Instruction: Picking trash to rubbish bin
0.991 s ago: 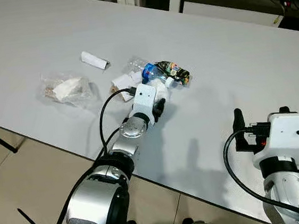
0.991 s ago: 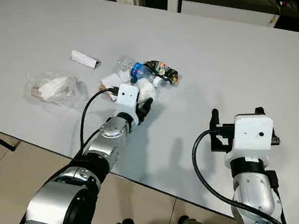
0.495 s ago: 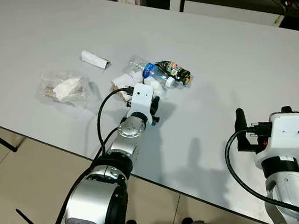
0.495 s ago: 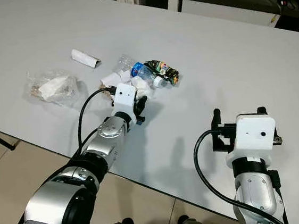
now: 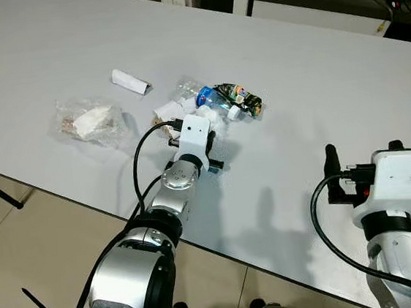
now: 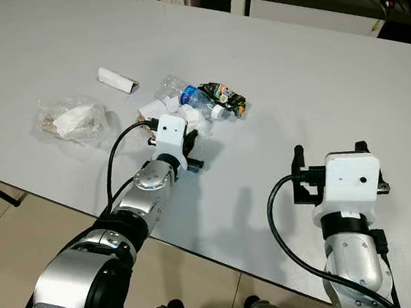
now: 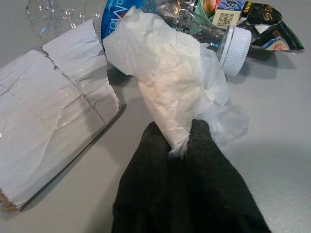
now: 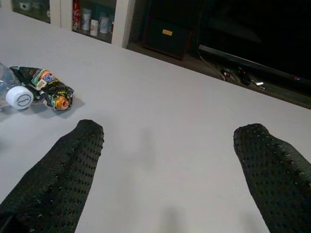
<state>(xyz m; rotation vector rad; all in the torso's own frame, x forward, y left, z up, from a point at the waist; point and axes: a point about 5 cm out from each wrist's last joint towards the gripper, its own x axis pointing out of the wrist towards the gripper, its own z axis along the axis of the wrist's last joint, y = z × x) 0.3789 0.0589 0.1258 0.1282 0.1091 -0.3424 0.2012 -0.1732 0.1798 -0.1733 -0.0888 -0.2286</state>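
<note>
I see the grey worktop point(image 5: 310, 99) carrying a litter cluster at about 1 o'clock from my left arm. The left tool point(image 7: 179, 145) is pinched on the tail of a crumpled white tissue point(image 7: 163, 82), which lies against the plastic bottle point(image 7: 214, 34) and beside torn cardboard point(image 7: 53, 116). I'd lift slowly and straight up, since the grip is thin. The right tool point(image 8: 167, 172) hovers spread at 3 o'clock, well apart.
</note>
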